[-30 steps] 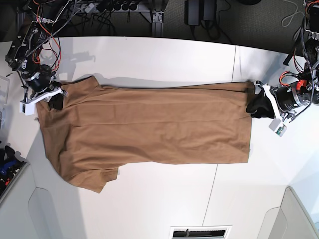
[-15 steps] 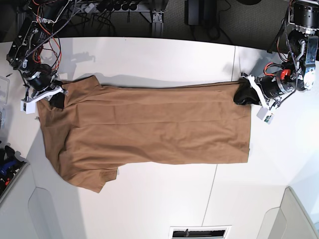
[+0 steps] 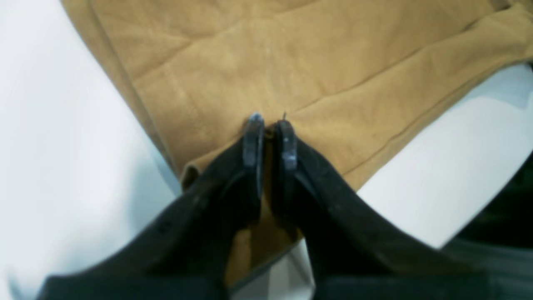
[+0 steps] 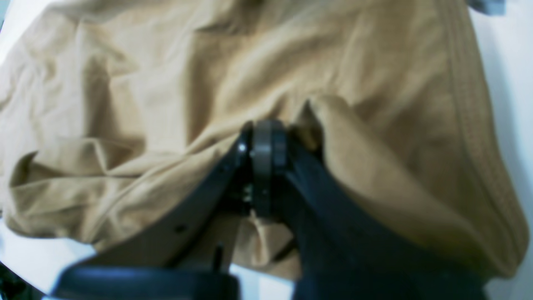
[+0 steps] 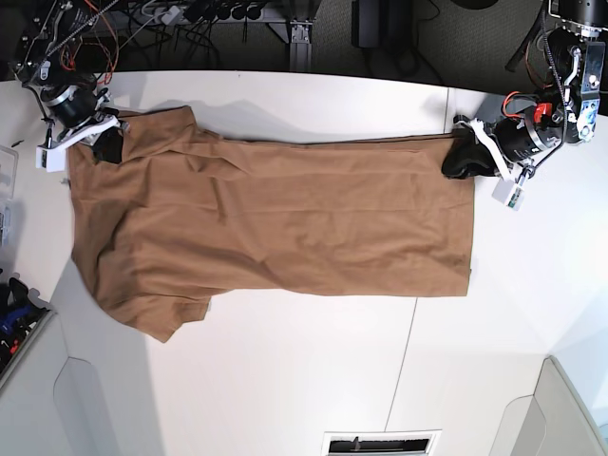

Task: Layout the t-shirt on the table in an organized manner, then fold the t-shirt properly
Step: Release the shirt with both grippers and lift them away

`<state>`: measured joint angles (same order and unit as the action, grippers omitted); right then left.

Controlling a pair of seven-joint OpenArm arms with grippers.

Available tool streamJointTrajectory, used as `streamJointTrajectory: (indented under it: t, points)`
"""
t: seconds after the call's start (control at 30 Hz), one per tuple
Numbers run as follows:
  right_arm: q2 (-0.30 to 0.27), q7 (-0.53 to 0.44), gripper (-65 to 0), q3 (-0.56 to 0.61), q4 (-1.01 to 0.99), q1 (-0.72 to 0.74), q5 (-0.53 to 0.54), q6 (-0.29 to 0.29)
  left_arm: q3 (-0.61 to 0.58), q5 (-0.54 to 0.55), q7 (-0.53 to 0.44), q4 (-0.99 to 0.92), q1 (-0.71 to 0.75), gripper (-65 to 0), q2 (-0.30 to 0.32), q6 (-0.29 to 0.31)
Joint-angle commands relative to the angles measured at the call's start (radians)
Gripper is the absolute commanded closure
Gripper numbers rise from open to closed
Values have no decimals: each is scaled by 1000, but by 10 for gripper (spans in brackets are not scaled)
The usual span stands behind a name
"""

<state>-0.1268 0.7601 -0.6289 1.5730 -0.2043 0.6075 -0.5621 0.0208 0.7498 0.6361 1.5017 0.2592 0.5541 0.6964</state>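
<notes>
The tan-brown t-shirt (image 5: 275, 223) lies spread lengthwise across the white table (image 5: 313, 380), its hem at the right and its sleeves at the left. My left gripper (image 5: 458, 160) is at the hem's far corner, shut on the cloth. In the left wrist view its fingertips (image 3: 270, 125) pinch a fold of the t-shirt (image 3: 291, 62) over the table (image 3: 62, 146). My right gripper (image 5: 106, 144) holds the far shoulder end. In the right wrist view it (image 4: 266, 133) is shut on bunched t-shirt cloth (image 4: 145, 83). The neck tag does not show.
Cables and dark equipment (image 5: 380, 24) lie beyond the table's far edge. A thin seam (image 5: 446, 114) crosses the table right of centre. A vent slot (image 5: 380, 444) sits at the near edge. Blue items (image 5: 11, 318) sit at the left side.
Both grippers have moved toward the table's far edge, dragging the shirt's far side with them. The left gripper came in from beside the hem and closed on its corner.
</notes>
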Motion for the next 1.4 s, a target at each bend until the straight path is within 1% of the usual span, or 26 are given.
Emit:
streamJointTrajectory:
  t: [0.0, 0.17, 0.27, 0.37, 0.53, 0.6, 0.67, 0.7, 0.77, 0.8, 0.83, 0.87, 0.93, 1.0, 1.1, 1.27, 1.37]
  points:
    - [-11, 2, 0, -5, 34, -6, 3, -3, 0, -29, 49, 24, 17, -61, 14, 2]
    - [-11, 3, 0, -6, 100, -66, 3, -3, 0, -30, 49, 127, 89, -61, 14, 2]
    - [-11, 2, 0, -6, 113, -73, 3, -3, 1, -38, 50, 164, 95, -63, 14, 2]
    - [-11, -4, 0, -6, 137, -73, 4, -3, 28, -40, 49, 180, 95, -66, 14, 2]
    - [-21, -5, 0, -6, 210, -64, 13, -3, 113, -2, 50, 180, 95, -180, 14, 2]
    - [-36, -4, 0, -7, 237, -55, 26, -2, 152, 21, 59, 180, 95, -207, 15, 2]
    - [-53, -4, 0, -7, 249, -38, 25, -2, 190, 48, 74, 180, 96, -214, 16, 2]
    - [-63, -4, -32, -7, 249, -29, 25, -2, 204, 66, 81, 180, 95, -214, 21, 2]
    - [-82, -4, -157, -7, 249, -11, 24, 3, 222, 102, 83, 180, 95, -214, 44, 2]
    - [-90, -5, -206, -7, 248, 0, 20, 10, 231, 113, 82, 180, 94, -214, 57, 2]
    - [-98, -5, -239, -7, 247, 13, 11, 13, 240, 124, 82, 180, 92, -214, 68, 2]
    - [-108, -9, -257, -6, 245, 26, -2, 17, 250, 133, 78, 180, 89, -214, 77, 2]
    - [-130, -27, -259, -7, 225, 55, -37, 27, 268, 157, 74, 181, 81, -218, 96, 2]
    - [-156, -59, -259, -6, 187, 90, -72, 59, 269, 159, 75, 181, 68, -241, 112, 2]
    - [-197, -81, -259, -6, 95, 164, -107, 106, 269, 159, 74, 181, 56, -278, 131, 2]
    - [-255, -99, -260, -6, -139, 337, -115, 111, 269, 146, 58, 180, 53, -282, 147, 2]
    - [-278, -117, -307, -6, -306, 446, -122, 110, 267, 100, 14, 180, 53, -283, 147, 2]
